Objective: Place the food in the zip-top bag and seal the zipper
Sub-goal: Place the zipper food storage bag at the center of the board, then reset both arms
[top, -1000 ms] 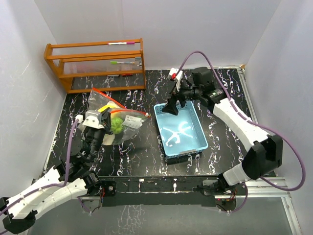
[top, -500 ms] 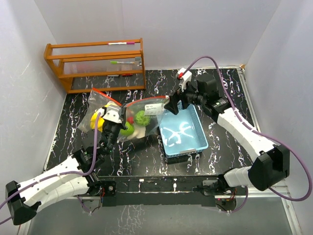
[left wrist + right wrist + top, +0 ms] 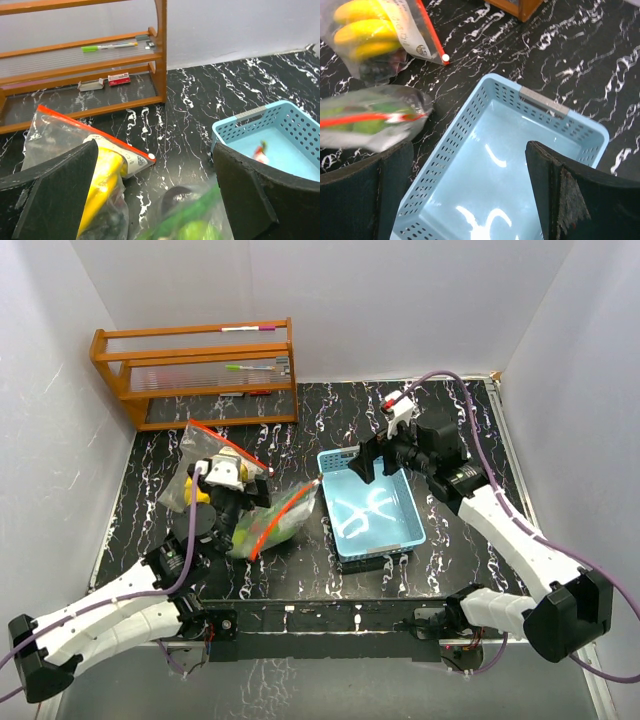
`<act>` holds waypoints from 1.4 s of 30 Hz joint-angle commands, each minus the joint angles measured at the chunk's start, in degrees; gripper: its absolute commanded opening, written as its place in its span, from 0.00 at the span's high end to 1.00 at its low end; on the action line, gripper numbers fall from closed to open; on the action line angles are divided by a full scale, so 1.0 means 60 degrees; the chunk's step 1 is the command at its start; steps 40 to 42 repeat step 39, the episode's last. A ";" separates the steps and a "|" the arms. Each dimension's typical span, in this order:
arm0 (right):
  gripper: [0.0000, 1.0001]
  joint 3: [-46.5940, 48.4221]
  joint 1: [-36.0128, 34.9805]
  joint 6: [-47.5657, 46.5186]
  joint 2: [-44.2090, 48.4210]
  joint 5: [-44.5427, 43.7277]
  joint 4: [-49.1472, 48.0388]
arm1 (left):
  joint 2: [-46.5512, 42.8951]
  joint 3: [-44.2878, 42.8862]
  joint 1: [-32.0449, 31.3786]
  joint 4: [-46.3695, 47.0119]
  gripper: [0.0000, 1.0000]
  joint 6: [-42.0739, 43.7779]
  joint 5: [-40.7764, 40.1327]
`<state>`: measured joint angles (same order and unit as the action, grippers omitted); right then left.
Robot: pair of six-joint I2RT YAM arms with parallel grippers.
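1. Placement first: the large crinkly clear plastic zip-top bag (image 3: 270, 530) is still in the air above the black marble-patterned table (image 3: 300, 570). It is between the left arm's wrist and the pale blue perforated plastic basket (image 3: 330, 520), and its far corner is just beside the basket's left wall.
2. Small lime-green toy food (image 3: 355, 127) shows through the bag's film. The right wrist view blurs it too much to tell the pieces apart.
3. The thin straight red-orange zipper (image 3: 283, 518) runs slantwise across the bag, from its near edge up toward the basket's far-left corner. Whether the zipper is pressed closed cannot be told.
4. The left gripper (image 3: 155, 150) hangs over the bags with its two black fingers (image 3: 55, 195) spread wide and nothing pinched between them. In its wrist view, green food shows through plastic low between the fingers.
5. The right gripper (image 3: 469, 147) hovers above the far-left part of the basket. Its fingers (image 3: 580, 200) are likewise far apart and carry nothing, and the basket's glossy floor shows between them.
6. A second clear plastic bag with yellow pieces inside (image 3: 200, 445) lies farther back and to the left, partly under the left wrist. It has its own red strip along the mouth, and whether it touches the task's bag cannot be told.
7. An orange-brown wooden rack (image 3: 195, 370) stands against the back wall in the far-left corner, well apart from both bags, with pens lying on its shelves.
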<state>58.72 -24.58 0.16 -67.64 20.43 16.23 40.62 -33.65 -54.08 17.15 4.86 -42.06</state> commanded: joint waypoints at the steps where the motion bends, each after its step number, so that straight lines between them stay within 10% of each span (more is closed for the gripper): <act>1: 0.02 -0.0341 0.0055 0.1403 0.0344 -0.1100 -0.0328 | -0.0757 -0.0401 0.0022 -0.0812 0.03 -0.0729 -0.0601; 42: 0.02 -0.2232 0.0052 0.5274 0.2112 -0.5017 0.0585 | 0.0457 -0.1671 0.0032 -0.2532 0.03 -0.1896 0.1075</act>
